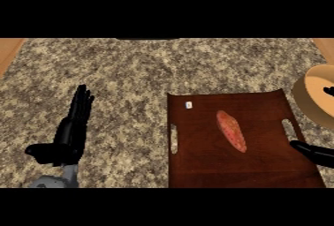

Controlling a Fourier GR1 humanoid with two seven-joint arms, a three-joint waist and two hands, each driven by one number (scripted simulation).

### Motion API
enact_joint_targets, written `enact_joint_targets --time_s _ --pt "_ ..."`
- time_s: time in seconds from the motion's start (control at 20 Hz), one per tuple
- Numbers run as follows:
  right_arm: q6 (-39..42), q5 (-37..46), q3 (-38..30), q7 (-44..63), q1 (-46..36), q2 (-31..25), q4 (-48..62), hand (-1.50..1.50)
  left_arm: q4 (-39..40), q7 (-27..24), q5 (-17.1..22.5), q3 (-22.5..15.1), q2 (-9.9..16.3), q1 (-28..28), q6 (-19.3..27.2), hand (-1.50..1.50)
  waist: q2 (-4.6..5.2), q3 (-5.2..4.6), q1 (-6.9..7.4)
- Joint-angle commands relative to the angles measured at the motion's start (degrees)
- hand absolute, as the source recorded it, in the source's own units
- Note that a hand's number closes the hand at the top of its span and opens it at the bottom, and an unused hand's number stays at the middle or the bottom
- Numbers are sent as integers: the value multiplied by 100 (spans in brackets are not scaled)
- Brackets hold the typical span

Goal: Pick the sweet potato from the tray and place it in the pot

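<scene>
A reddish-orange sweet potato lies lengthwise near the middle of a dark brown tray. The tan pot shows partly at the right edge, beside the tray's far right corner. My left hand rests on the counter well left of the tray, fingers straight and pointing away. Only two small black parts of my right hand show at the right edge, one over the tray's right rim near its handle slot, and a fingertip over the pot; how its fingers stand is hidden.
The speckled granite counter stretches behind and left of the tray. A small white tag sits on the tray's far left corner. Wooden strips border the counter's far corners.
</scene>
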Motion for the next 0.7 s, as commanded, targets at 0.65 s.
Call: enact_joint_targets --time_s 0.65 --pt "298 2772 541 1516 1324 -1657 -1402 -150 101 -316 -206 -25 -193 227 -86 0 4 -35 40"
